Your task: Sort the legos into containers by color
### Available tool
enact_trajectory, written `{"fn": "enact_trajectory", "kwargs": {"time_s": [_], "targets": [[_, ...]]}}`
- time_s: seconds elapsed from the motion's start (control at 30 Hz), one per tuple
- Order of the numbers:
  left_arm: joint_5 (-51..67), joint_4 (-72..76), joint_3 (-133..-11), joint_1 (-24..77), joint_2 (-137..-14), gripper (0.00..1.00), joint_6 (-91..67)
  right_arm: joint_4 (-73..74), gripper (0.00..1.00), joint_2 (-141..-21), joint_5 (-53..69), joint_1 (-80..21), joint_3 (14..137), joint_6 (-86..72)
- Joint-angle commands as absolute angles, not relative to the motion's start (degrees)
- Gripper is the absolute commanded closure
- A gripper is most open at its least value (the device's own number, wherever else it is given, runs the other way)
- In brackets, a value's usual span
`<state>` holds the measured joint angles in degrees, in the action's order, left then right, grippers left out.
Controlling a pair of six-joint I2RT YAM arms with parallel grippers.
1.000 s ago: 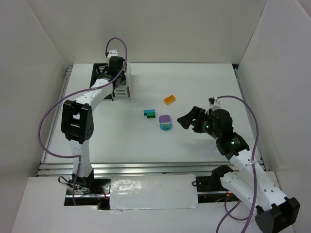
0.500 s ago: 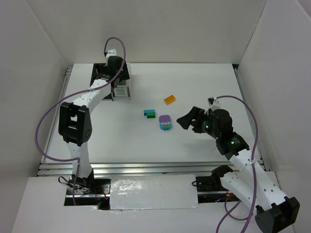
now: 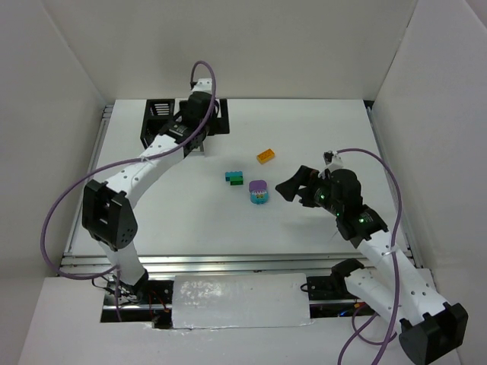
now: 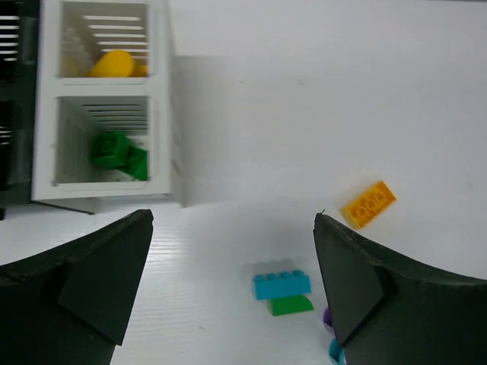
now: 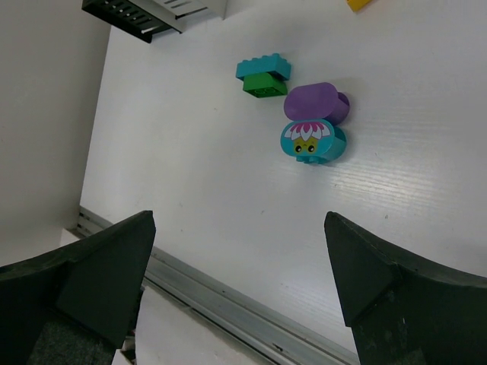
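Observation:
My left gripper (image 4: 232,217) hangs open and empty above the table, just right of the white container (image 4: 171,114). One of its compartments holds a yellow lego (image 4: 114,64), the other green legos (image 4: 118,150). The black container (image 3: 158,120) adjoins it on the left. On the table lie an orange lego (image 4: 368,204), a teal lego (image 4: 281,284) stacked on a green one (image 4: 290,306), and a purple-and-teal lego (image 5: 313,122). My right gripper (image 5: 238,217) is open, empty, and right of the purple piece (image 3: 259,192).
White walls enclose the table on three sides. A metal rail (image 5: 228,304) runs along the table's near edge. The left arm (image 3: 144,163) stretches diagonally over the table's left half.
The left gripper has opened and swung to the right, off the containers and toward the table's middle. The right arm has not moved.

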<state>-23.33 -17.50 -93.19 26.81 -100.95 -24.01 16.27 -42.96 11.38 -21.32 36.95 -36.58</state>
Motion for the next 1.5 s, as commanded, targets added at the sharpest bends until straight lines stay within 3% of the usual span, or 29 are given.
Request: {"fn": "enact_trajectory", "kwargs": {"time_s": [0.0, 0.13, 0.37, 0.57, 0.83, 0.97, 1.1, 1.3, 1.43, 1.47], "targets": [[-17.07, -17.05, -94.12, 28.91, -101.41, 0.00, -21.46, 14.32, 0.00, -43.59, 10.11, -21.09, 37.70, -37.00], [-1.20, -11.81, -96.42, 29.62, -106.60, 0.00, -13.29, 15.55, 0.00, -40.01, 4.67, -21.09, 37.71, -39.63], [9.05, -10.11, -109.83, 30.67, -121.36, 0.00, -8.44, 18.62, 0.00, -32.44, 0.79, -21.01, 37.70, -39.82], [3.88, -6.85, -115.82, 35.06, -133.13, 0.01, -4.92, 20.04, 0.00, -32.43, 1.32, -21.01, 38.50, -38.67], [-3.25, -8.18, -116.90, 37.35, -138.16, 0.01, -5.97, 20.57, 0.00, -32.43, 1.76, -21.09, 38.58, -37.35], [-4.31, -11.15, -119.43, 37.53, -140.70, 0.10, -6.77, 20.22, 0.00, -32.87, 2.11, -21.01, 38.23, -37.00], [-5.01, -13.01, -121.64, 37.44, -142.47, 0.26, -7.21, 19.43, 0.00, -32.96, 2.55, -21.01, 37.71, -37.00], [-5.54, -14.67, -124.44, 37.44, -144.40, 0.23, -6.85, 19.07, 0.00, -33.13, 2.72, -21.01, 37.35, -36.56], [-3.26, -17.66, -126.47, 37.44, -146.69, 0.30, -7.12, 18.90, 0.00, -33.14, 2.81, -21.01, 37.18, -36.47], [-2.82, -17.93, -126.47, 37.44, -146.86, 0.36, -7.21, 18.81, 0.00, -33.13, 2.64, -21.01, 37.18, -36.47]]}}
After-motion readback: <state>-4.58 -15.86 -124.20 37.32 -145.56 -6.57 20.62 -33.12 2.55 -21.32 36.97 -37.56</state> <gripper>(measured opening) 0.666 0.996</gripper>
